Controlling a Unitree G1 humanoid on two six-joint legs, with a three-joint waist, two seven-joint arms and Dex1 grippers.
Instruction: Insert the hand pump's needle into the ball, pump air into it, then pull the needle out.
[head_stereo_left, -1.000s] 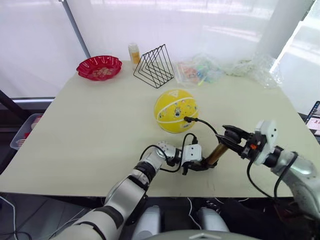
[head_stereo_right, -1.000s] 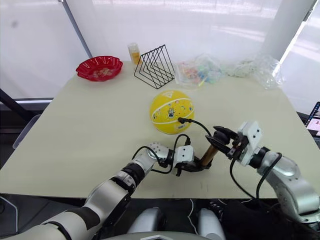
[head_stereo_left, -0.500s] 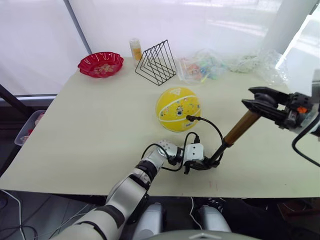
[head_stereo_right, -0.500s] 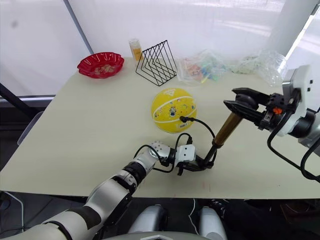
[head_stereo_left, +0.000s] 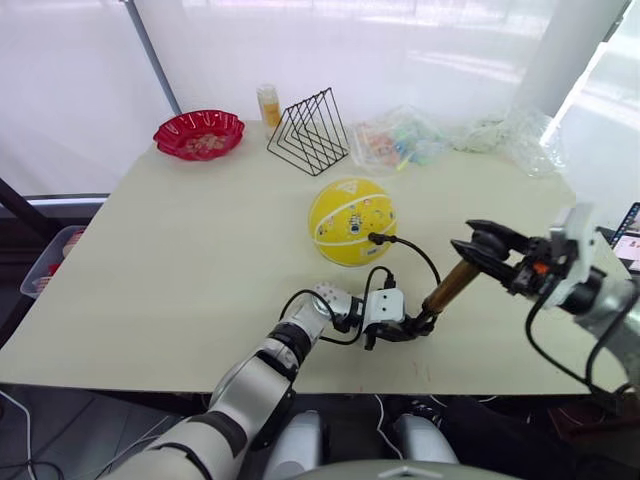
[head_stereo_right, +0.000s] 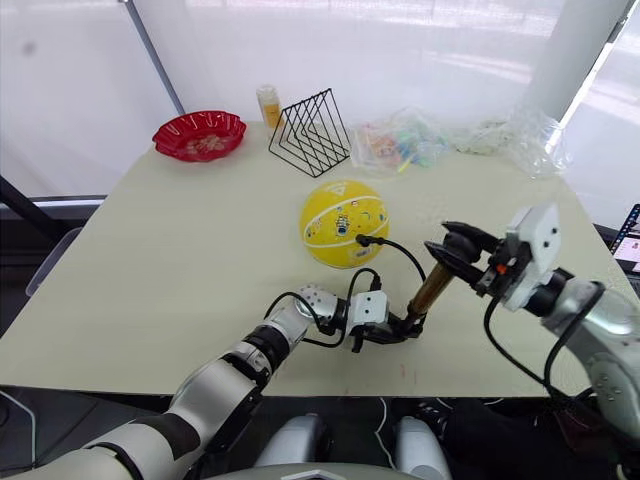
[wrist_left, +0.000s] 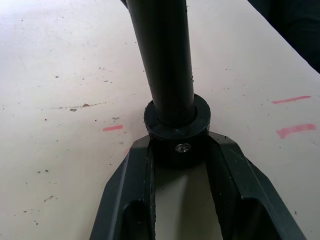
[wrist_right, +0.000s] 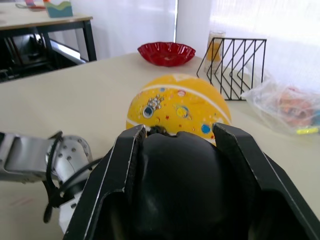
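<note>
the round yellow rubber ball is sitting mid-tabletop, its white seams and small coloured prints showing. the hand pump, a smooth brass-gold cylinder, is leaning tilted near it. the left gripper is clenching the pump's black base cap between its flat black fingers, the right gripper is grasping the glossy black knob, and a thin black hose is curving to the ball.

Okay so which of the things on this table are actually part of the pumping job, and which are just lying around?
Part of the job:
hand pump
its hose, needle end at the ball
ball
left gripper on the pump's base
right gripper on the knob

Lying about:
red bowl
wire rack
small bottle
plastic bags
</note>
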